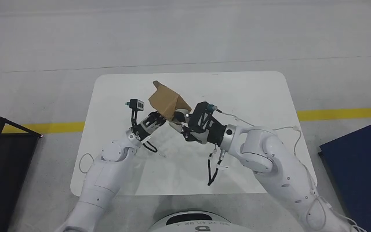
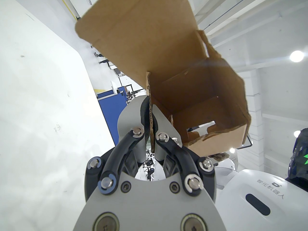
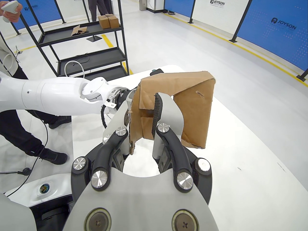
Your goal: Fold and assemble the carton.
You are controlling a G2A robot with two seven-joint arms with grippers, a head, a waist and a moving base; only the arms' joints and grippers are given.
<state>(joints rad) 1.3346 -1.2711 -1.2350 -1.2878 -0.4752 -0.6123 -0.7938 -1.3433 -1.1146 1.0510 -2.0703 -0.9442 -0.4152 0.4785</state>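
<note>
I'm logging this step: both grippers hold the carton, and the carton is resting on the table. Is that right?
Not quite. Only the left gripper holds the carton, and it is not resting on the table: the right wrist view shows it lifted clear above the tabletop.

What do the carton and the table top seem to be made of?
The carton: brown corrugated cardboard, matte; the fluted core shows at its cut edge in the left hand. The table: smooth white top, faintly scuffed, perhaps laminate or painted board.
</note>
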